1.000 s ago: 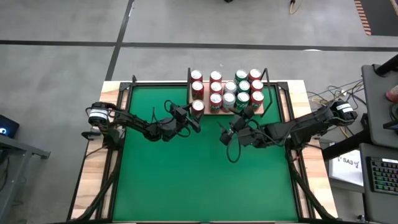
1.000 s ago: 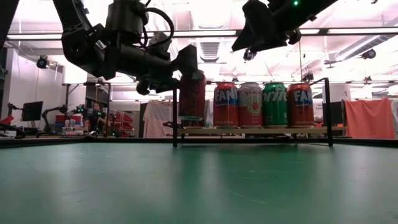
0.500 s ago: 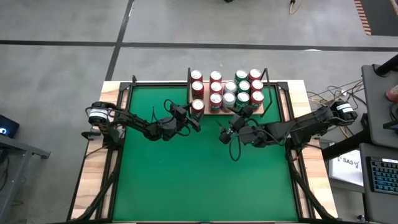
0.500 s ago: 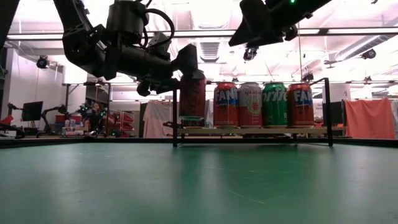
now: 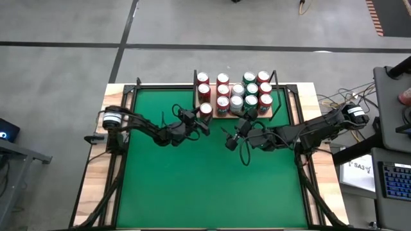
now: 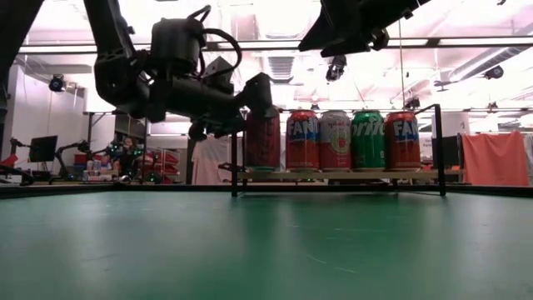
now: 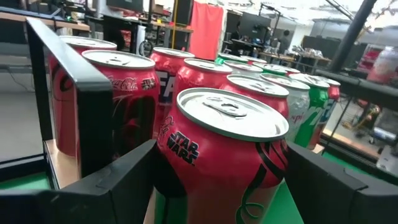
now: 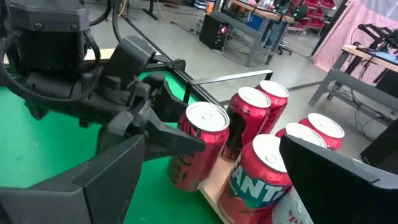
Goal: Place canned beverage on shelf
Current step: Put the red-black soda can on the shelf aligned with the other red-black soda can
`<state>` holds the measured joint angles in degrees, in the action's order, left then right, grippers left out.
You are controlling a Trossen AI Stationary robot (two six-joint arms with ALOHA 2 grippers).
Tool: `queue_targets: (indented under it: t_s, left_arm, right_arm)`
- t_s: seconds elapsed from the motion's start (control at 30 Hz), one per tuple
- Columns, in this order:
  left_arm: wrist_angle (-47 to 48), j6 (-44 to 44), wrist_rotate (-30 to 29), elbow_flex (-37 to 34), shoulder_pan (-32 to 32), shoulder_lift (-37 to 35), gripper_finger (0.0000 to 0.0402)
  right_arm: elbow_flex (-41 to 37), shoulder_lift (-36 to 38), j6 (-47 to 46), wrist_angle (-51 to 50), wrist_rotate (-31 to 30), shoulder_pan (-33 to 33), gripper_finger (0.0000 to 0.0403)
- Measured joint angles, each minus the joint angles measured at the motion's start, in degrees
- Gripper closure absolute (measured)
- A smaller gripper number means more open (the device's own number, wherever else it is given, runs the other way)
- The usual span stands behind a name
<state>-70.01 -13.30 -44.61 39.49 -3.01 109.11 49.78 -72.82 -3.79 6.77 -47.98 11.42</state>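
Note:
A red Star Wars cola can (image 7: 224, 155) (image 6: 262, 137) stands upright over the near left corner of the shelf (image 6: 333, 176), a tan board with black uprights (image 6: 439, 150). My left gripper (image 5: 204, 114) (image 7: 221, 165) is shut on it. The can's bottom is level with the other cans' bottoms; whether it rests on the board I cannot tell. Several red, white and green cans (image 5: 241, 93) fill the board. My right gripper (image 5: 231, 133) (image 8: 217, 180) hangs open above the green table, just near of the shelf, touching nothing. My left gripper pinches the red can's side wall (image 7: 171, 146) between its two fingers, one on each side, on the can's upper half. The fingers (image 8: 171, 140) lie about level and come from the table's left. The can stays upright in the hold.
The filled rows of cans (image 6: 367, 140) stand right beside and behind the held can. The shelf's left upright (image 7: 62, 81) is close by the left finger. The green felt (image 5: 205, 179) stretches toward the near edge. A desk with a keyboard (image 5: 392, 183) stands off the right side.
My left gripper has gone down and a little toward the shelf with the red can. The can, upright as before, has sunk from above the row until its bottom is level with the other cans' bottoms.

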Motion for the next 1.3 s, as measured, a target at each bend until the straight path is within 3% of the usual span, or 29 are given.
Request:
queue_targets:
  t_s: [0.37, 1.3]
  left_arm:
    - [-0.43, -2.18, -2.91, 1.44, -0.26, 1.41, 0.0108]
    - [1.88, 3.95, -7.42, 4.38, -0.66, 1.69, 0.0087]
  right_arm:
    - [0.00, 0.00, 0.44, -0.07, 0.00, 0.00, 0.0039]
    - [-0.02, 0.00, 0.42, -0.07, -0.01, 0.00, 0.0039]
